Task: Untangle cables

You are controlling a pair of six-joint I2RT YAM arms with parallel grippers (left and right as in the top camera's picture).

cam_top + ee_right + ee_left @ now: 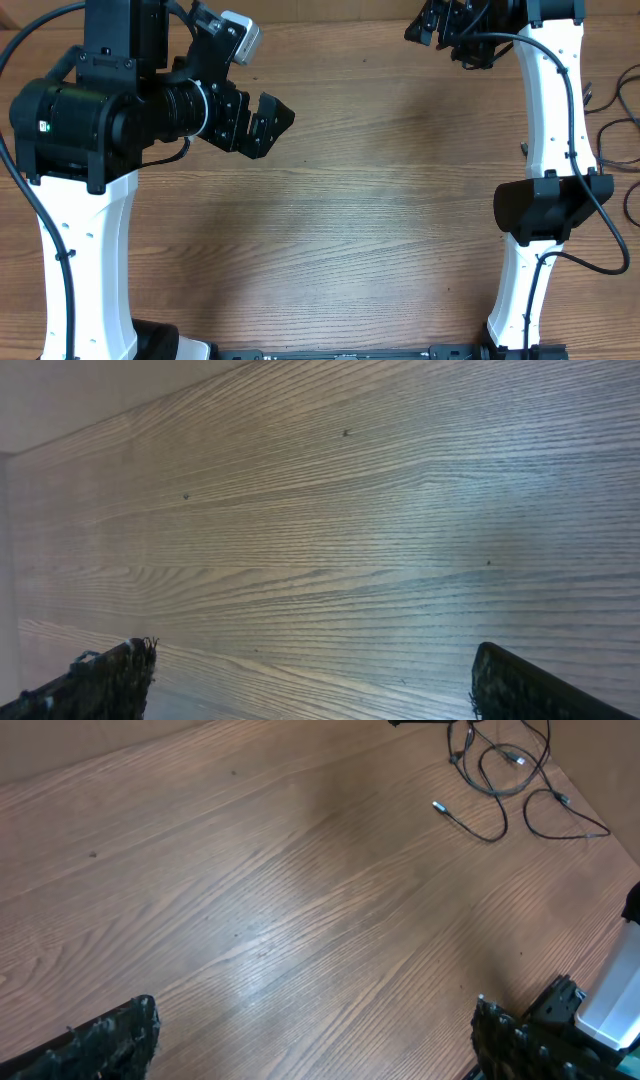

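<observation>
The cables lie as loose thin black strands with small plug ends at the top right of the left wrist view, flat on the wooden table. In the overhead view, thin black strands show at the far right edge, behind the right arm. My left gripper is open and empty over the table's far left, well away from the cables; its fingers frame bare wood. My right gripper is open and empty at the far edge and its wrist view shows only bare wood.
The wooden table fills the overhead view. The right arm's white links and black elbow stand between the table's middle and the strands at the right edge. The left arm's base and motor fill the left side.
</observation>
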